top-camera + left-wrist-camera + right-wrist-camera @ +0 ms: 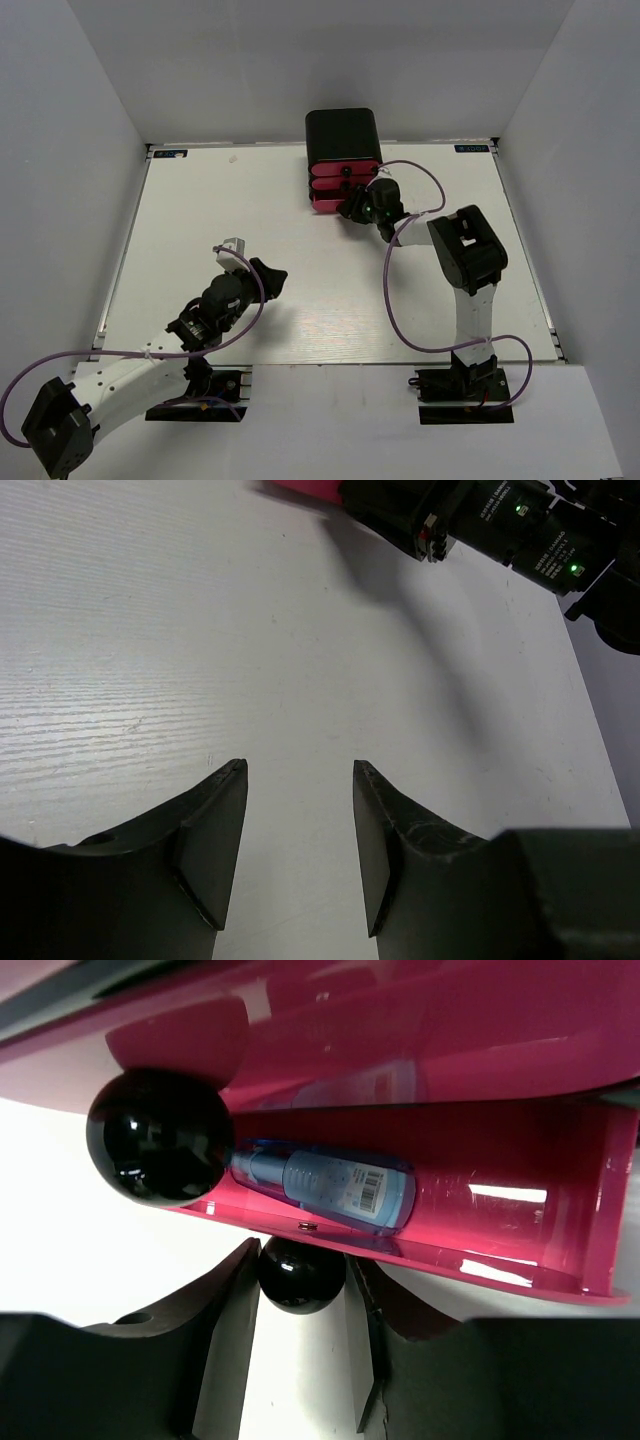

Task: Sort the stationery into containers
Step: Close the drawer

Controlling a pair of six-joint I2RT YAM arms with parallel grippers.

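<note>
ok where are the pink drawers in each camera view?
Top external: pink drawers, centre, at the far edge of the table.
Left wrist: pink sliver at the top edge.
Right wrist: fill the upper frame, one open with a blue bottle inside.
Shared landmark: the right claw at the drawers, pinching a black knob.

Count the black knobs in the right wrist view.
2. A large knob at upper left, beside the open drawer; a smaller knob below it, between the right gripper fingers. A third may be hidden.
</note>
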